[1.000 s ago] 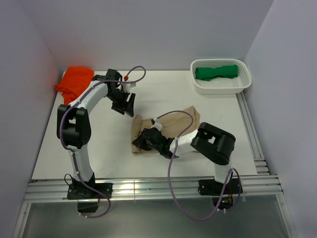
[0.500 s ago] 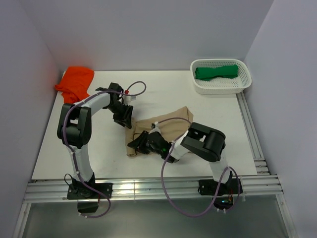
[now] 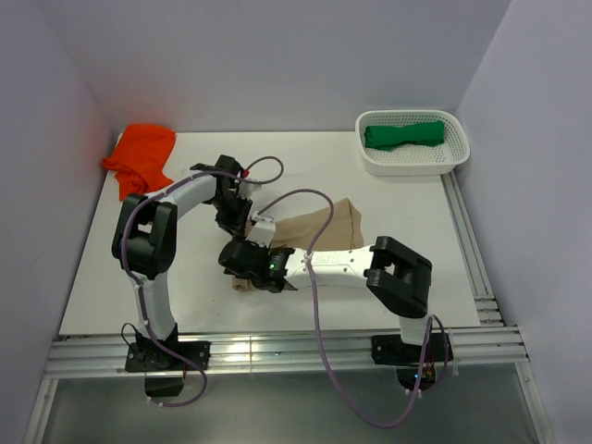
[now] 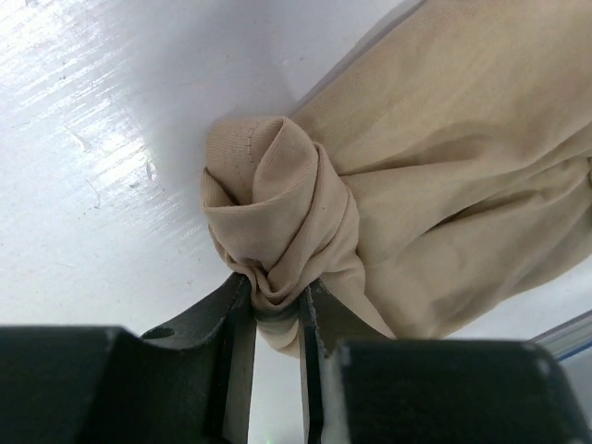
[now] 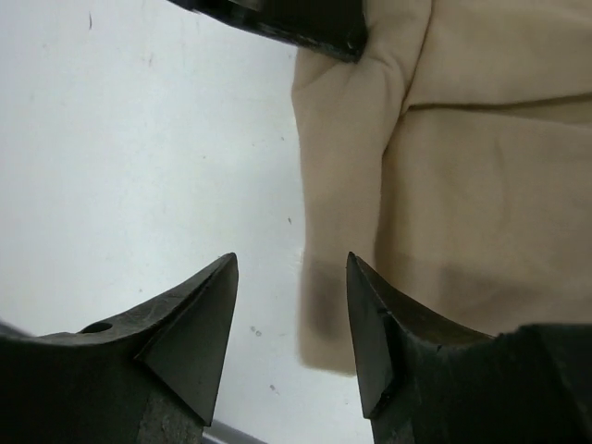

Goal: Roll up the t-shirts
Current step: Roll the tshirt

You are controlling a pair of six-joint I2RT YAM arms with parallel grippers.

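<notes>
Your left gripper point(image 4: 275, 298) now pinches a bunched corner of the tan shirt point(image 4: 444, 166); right gripper point(image 5: 291, 268) now gapes empty. Grip handed over; rolling likely restarts.

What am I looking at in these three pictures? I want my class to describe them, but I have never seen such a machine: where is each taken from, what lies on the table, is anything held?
These are two robot arms bolted to a white table. The wide picture looks down from above: the left arm is on the left, the right arm on the right. The two close-ups come from a camera on each wrist. A tan t-shirt lies mid-table and an orange t-shirt in the far left corner. A green t-shirt sits in a white basket. The left gripper pinches a bunched end of the tan t-shirt. The right gripper is open above its edge and holds nothing.
</notes>
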